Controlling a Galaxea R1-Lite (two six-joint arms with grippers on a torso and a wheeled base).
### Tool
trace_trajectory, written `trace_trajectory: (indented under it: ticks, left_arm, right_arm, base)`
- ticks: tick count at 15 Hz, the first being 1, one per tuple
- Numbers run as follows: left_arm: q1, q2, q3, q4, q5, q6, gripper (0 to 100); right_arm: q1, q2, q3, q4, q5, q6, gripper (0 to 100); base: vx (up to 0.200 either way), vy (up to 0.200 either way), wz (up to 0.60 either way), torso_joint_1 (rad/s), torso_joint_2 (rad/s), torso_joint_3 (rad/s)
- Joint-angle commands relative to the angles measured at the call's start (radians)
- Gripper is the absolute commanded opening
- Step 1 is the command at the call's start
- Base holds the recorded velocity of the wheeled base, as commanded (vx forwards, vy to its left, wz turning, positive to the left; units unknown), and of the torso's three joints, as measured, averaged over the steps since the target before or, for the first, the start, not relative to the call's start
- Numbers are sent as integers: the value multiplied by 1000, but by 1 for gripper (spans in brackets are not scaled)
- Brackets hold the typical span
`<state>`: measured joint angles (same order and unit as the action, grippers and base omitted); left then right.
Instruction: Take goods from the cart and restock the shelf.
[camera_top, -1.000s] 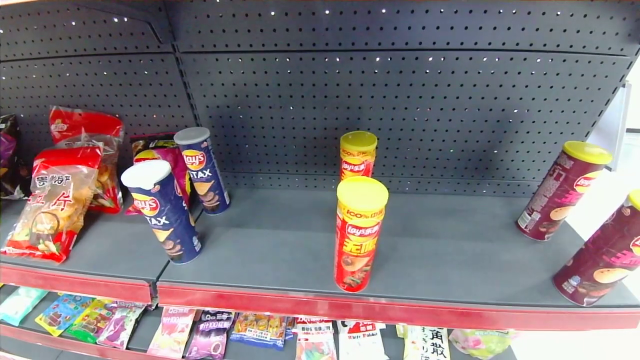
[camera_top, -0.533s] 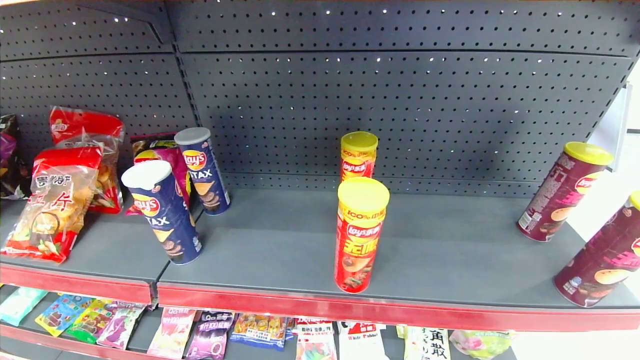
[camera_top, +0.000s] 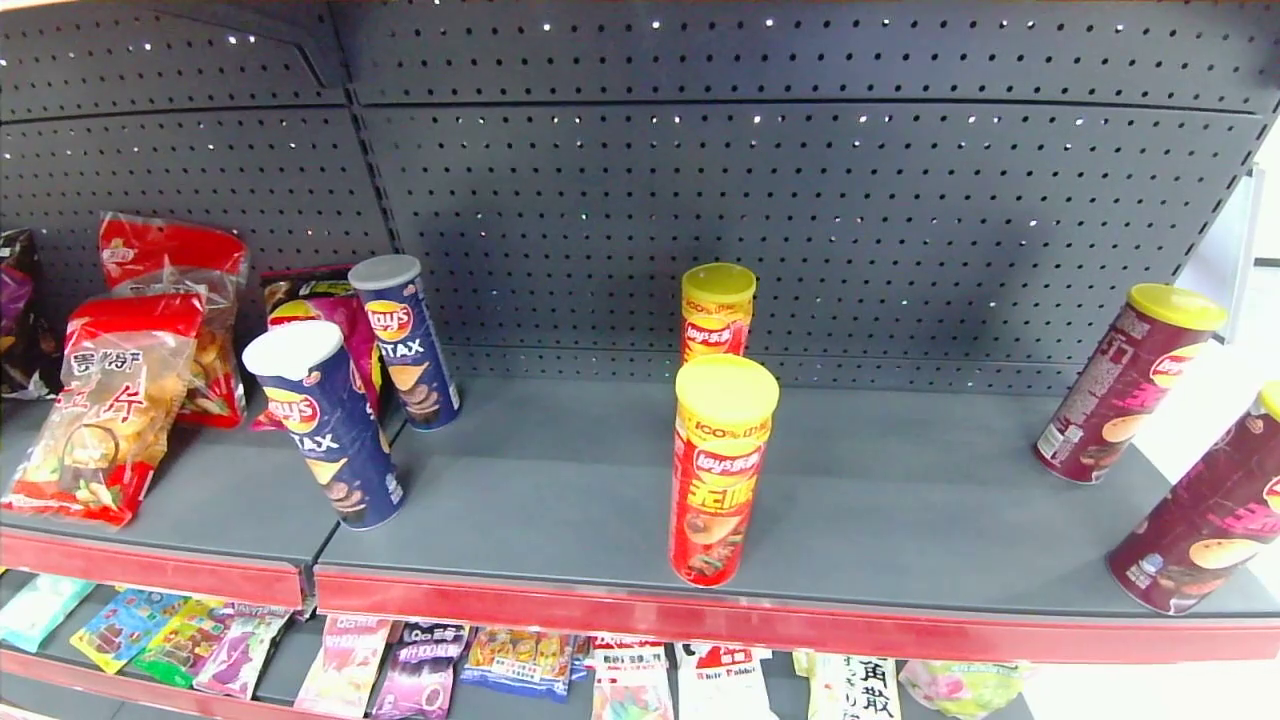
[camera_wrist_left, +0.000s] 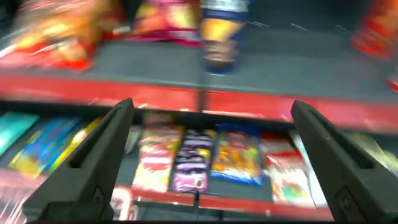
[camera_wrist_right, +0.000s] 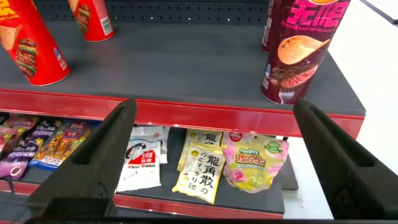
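Now between placements, by the look of it: left gripper (camera_wrist_left: 211, 107) and right gripper (camera_wrist_right: 214, 104) both spread wide, empty, facing the shelf (camera_top: 560, 500). Next, likely — back to the cart for fresh stock.

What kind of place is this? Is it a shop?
Most likely a shop's snack aisle: a pegboard-backed shelf holds chip cans and snack bags, with candy packets lined up below.

A dark perforated back panel (camera_top: 800, 220) spans the rear, with a white board (camera_top: 1225, 250) at its right edge.
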<state>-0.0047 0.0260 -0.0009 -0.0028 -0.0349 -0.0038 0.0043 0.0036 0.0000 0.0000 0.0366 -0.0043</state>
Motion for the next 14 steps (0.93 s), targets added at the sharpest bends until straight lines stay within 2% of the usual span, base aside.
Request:
trace_trajectory:
  ticks: [1,2,4,7,9,10,12,14]
  left_arm:
    - [-1,-21,1,6,-8,7,100]
    - [0,-26,1,4,4,7,100]
    - [0,-26,1,3,66,7,100]
    - [0,-26,1,3,66,7,100]
    - [0,-26,1,3,66,5,100]
    - [0,-26,1,3,66,5,100]
    - [0,-26,1,3,66,5,100]
    - [0,-26,1,3,66,5,100]
  right_arm:
    - [0,-1,0,0,0,0,100]
    - [0,-1,0,0,0,0,100]
    - [0,-1,0,0,0,-2,100]
    - [0,-1,0,0,-21,1,100]
    - [14,38,-121,-66,-11,23,100]
    - [39,170,-284,-63,19,27,100]
    - [59,297,-357,-63,69,-3,100]
    - [59,544,-443,-72,55,-14,100]
  base:
    - [0,0,0,0,0,0]
    - [0,0,0,0,0,0]
    - [0,0,0,0,0,0]
    - [0,0,0,0,0,0]
    - [0,0,0,0,0,0]
    - [0,0,0,0,0,0]
    - [0,0,0,0,0,0]
    - [0,0,0,0,0,0]
